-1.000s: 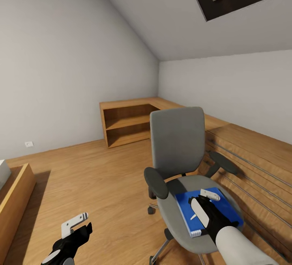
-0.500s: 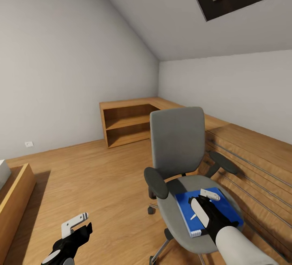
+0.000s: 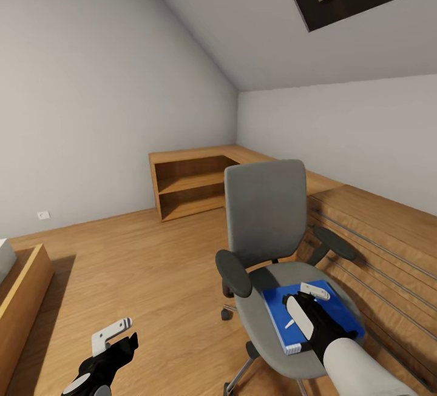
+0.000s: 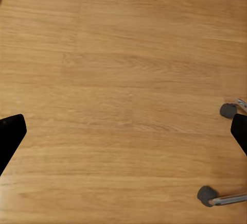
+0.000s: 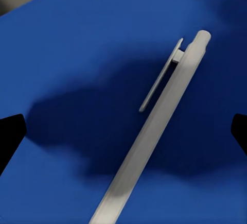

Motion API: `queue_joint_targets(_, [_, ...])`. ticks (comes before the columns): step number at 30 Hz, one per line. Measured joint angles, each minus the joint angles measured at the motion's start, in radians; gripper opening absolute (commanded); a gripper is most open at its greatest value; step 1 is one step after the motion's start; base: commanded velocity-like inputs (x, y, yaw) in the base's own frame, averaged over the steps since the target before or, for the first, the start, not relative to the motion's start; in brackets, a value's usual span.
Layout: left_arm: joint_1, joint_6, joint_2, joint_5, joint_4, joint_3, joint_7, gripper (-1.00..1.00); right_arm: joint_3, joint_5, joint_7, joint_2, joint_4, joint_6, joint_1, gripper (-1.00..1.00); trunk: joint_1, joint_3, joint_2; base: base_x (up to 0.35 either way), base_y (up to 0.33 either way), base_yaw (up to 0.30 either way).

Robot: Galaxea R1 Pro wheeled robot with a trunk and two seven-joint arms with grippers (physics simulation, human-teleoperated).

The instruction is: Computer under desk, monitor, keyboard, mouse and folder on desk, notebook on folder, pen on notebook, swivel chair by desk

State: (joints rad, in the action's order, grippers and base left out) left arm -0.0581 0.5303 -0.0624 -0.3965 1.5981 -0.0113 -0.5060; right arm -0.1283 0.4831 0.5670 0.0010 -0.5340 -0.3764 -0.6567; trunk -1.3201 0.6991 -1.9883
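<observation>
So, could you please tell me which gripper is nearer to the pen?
Right. The right gripper sits directly over the pen on the folder; the left gripper hangs over the floor beside the swivel chair.

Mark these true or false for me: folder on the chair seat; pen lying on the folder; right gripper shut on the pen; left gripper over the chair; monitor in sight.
1. The folder lies on the chair seat. True.
2. The pen lies on the folder. True.
3. The right gripper is shut on the pen. False: fingers open, either side of it.
4. The left gripper is over the chair. False: it hangs over the floor.
5. A monitor is in sight. False.
</observation>
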Motion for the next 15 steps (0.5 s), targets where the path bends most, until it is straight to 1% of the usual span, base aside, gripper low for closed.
queue_joint_targets(15, [0.000,0.000,0.000,0.000,0.000,0.000,0.000,1.00,0.000,-0.001,-0.001,0.000,0.003,-0.004,0.000,1.00,0.000,0.000,0.000,0.000,0.000,0.000])
